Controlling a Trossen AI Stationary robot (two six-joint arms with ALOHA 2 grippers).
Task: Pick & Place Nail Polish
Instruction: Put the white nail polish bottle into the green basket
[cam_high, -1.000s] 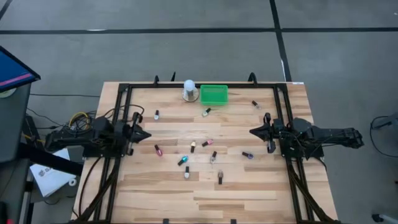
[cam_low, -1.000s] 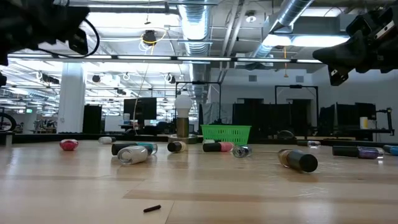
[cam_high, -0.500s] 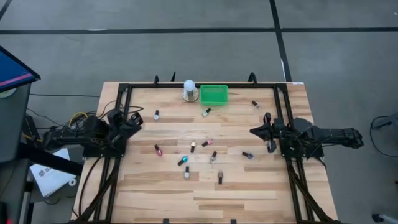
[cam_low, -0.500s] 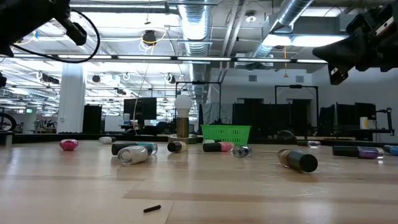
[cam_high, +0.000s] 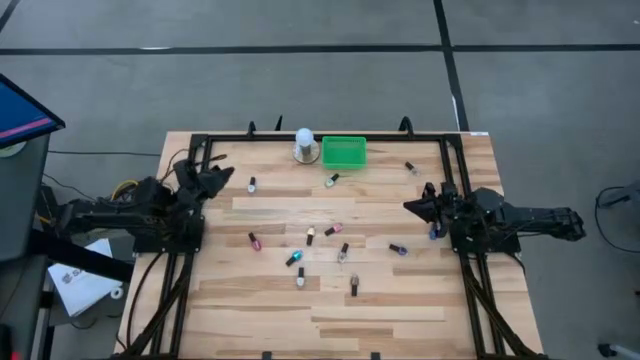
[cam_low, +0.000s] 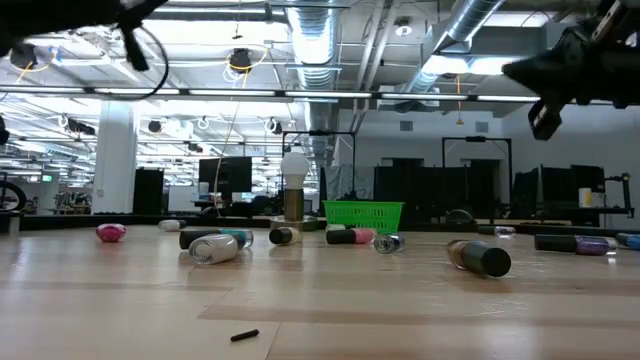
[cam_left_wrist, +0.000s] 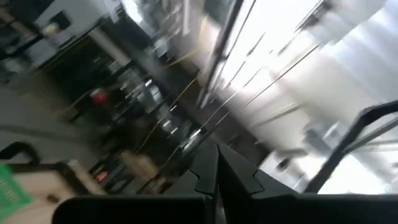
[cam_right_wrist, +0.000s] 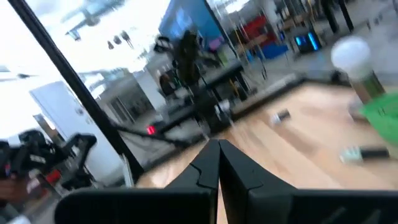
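Several tiny nail polish bottles lie on their sides across the wooden table, among them one near the left (cam_high: 252, 185), a pink one (cam_high: 254, 241), a blue one (cam_high: 294, 259) and a purple one (cam_high: 398, 249). In the low view they lie in a row, such as the pink one (cam_low: 110, 233) and a dark-capped one (cam_low: 480, 258). My left gripper (cam_high: 225, 175) is shut and empty, high over the table's left side, and points toward the far edge. My right gripper (cam_high: 407, 207) is shut and empty, raised over the right side. It also shows in the low view (cam_low: 512, 70).
A small green tray (cam_high: 344, 152) and a white dome-topped object on a round base (cam_high: 305, 146) stand at the far edge. A black frame (cam_high: 200, 150) runs along the table's far, left and right sides. A small dark piece (cam_low: 244, 336) lies near the front.
My left gripper has swung toward the table's far edge and gone up, tipping upward, so that it has left the top of the low view. My right gripper has risen a little. The bottles have stayed where they were.
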